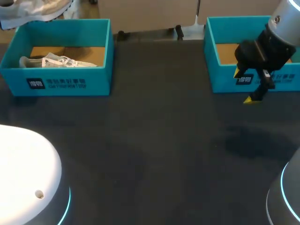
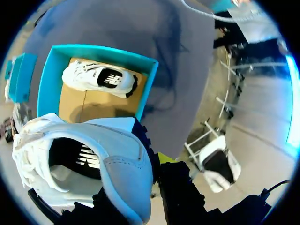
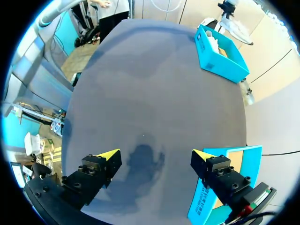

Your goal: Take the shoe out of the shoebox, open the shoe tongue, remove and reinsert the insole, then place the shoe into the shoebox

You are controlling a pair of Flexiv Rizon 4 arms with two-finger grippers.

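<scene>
Dark grey table, left shoebox holding white shoe, right shoebox opposite

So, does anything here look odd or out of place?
Nothing is spilled or broken. One white shoe lies upright in the left shoebox, while the left gripper holds a second shoe above it.

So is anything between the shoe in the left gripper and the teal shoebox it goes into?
Nothing hangs between them, but a second white sneaker lies inside the teal cardboard shoebox against one wall; the brown floor beside it is bare.
</scene>
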